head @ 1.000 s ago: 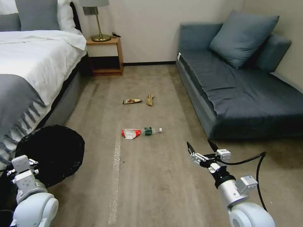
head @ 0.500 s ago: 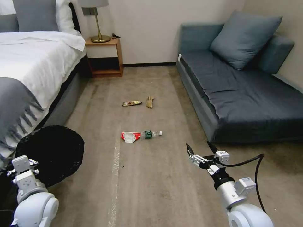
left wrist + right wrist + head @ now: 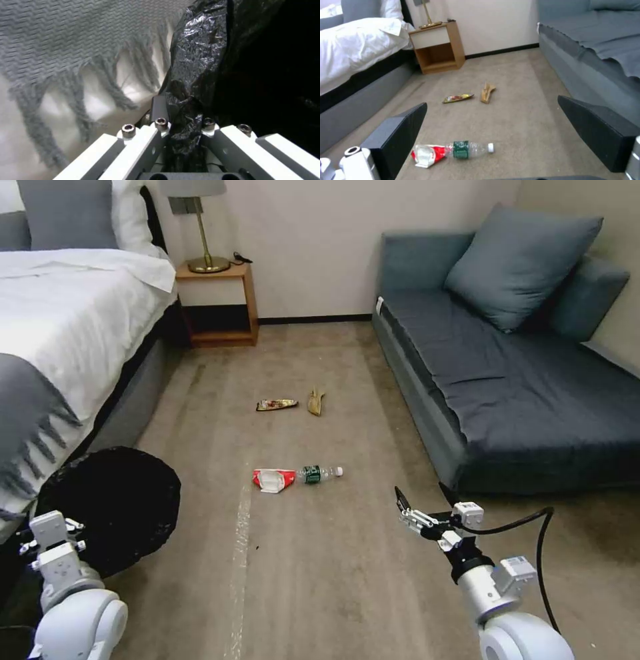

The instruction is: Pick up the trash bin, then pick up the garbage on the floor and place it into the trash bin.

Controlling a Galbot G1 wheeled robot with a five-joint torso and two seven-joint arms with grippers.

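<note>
Trash bin (image 3: 110, 507) in left gripper (image 3: 181, 125), 4 litter pieces beyond

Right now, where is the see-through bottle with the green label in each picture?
Head view: the clear green-labelled white-capped bottle lies mid-floor, touching the red-and-white wrapper.
Right wrist view: low on the carpet, between the open right hand's fingers.
Left wrist view: not in it.
Shared landmark: that wrapper at the bottle's base.

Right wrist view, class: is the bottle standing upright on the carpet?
No: the bottle lies on its side on the carpet, its white cap pointing away from the red-and-white wrapper at its other end.
</note>
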